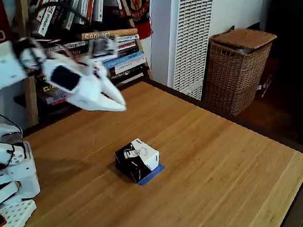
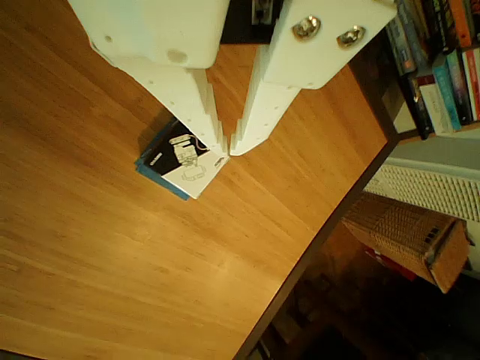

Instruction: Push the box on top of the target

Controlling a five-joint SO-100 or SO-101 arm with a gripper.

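Here, wooden table (image 1: 215, 163), bookshelf (image 1: 94, 33), wicker basket (image 1: 236, 67).

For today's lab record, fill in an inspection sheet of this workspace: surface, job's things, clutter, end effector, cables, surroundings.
Surface: wooden table, bare wood with a dark edge.
Job's things: box sits over the target; blue tape peeks out along one side in both views.
Clutter: nothing seen on the tabletop.
End effector: white end effector is raised above the table, blurred in the fixed view; in the other view its fingertips almost meet, empty, above the box.
Cables: black cable by the arm base at the left of the fixed view.
Surroundings: bookshelf with books, white radiator, wicker basket.
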